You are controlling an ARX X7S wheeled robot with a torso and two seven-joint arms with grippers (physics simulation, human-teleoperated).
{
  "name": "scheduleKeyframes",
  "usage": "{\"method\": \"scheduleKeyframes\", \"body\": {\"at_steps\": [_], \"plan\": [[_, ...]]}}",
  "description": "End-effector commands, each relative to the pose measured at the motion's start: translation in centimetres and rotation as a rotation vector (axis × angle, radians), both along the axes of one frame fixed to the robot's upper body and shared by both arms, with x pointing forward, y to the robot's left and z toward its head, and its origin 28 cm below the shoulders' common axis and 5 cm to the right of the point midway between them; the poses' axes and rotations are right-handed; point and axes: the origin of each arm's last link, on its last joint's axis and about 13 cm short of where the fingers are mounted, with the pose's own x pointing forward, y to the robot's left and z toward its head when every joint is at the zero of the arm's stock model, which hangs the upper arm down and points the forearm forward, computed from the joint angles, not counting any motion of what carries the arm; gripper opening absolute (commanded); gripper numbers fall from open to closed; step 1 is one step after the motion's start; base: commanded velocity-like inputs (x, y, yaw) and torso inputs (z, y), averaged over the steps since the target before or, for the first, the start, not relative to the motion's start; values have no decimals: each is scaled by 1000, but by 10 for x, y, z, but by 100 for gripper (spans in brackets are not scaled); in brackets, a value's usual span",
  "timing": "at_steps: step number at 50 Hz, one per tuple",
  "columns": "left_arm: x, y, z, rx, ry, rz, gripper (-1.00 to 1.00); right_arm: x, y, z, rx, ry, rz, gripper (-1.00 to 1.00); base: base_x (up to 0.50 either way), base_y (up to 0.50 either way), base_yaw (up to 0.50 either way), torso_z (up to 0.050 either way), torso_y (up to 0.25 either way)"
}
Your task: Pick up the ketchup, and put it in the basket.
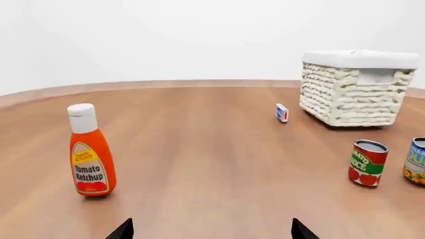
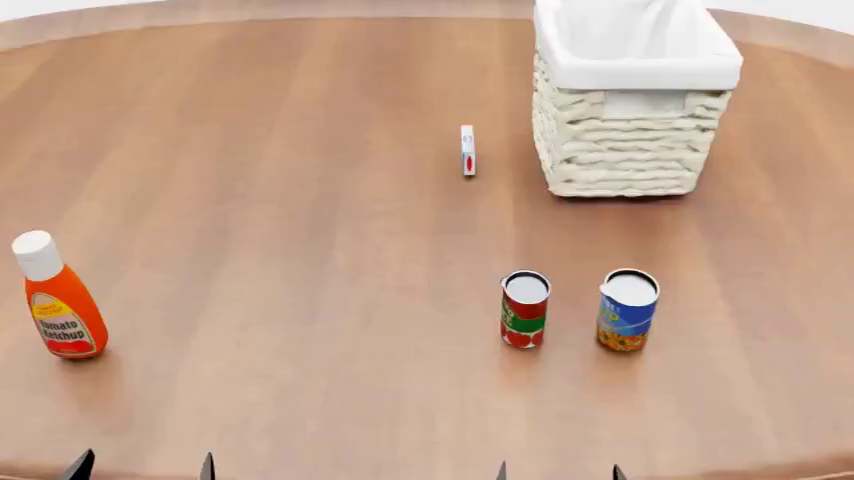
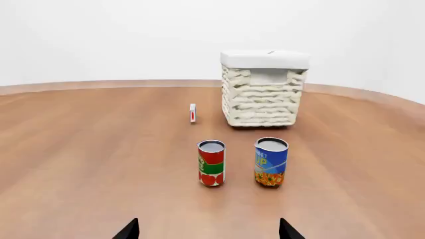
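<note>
The ketchup (image 2: 58, 300) is an orange-red squeeze bottle with a white cap. It stands upright at the table's near left, and also shows in the left wrist view (image 1: 90, 152). The basket (image 2: 627, 100) is cream wicker with a white liner, at the far right; it shows in both wrist views (image 1: 352, 87) (image 3: 264, 89). My left gripper (image 2: 140, 466) is open and empty at the near edge, a little right of the ketchup. My right gripper (image 2: 558, 470) is open and empty, near the front of the two cans.
A red-and-green can (image 2: 525, 310) and a blue can (image 2: 627, 310) stand side by side at centre right. A small white-and-red box (image 2: 467, 150) stands left of the basket. The round wooden table (image 2: 294, 200) curves away at the back.
</note>
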Motion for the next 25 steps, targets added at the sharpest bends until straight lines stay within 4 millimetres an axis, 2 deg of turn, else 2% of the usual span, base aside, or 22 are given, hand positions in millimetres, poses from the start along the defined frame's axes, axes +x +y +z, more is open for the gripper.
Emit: {"method": "scheduleKeyframes", "body": {"at_steps": [1,16,25], "plan": [[0,1,2,-10,-1,4,100,0,1,0,-7,-5,-7,100,0,0,0,0,0],[1,2,4,-18,18,11,100,-1,1,0,13,24,11,100,0,0,0,0,0],[0,6,5,-51,-5,-19,100,-3,1,9,-25,-14,1,100,0,0,0,0,0]]}}
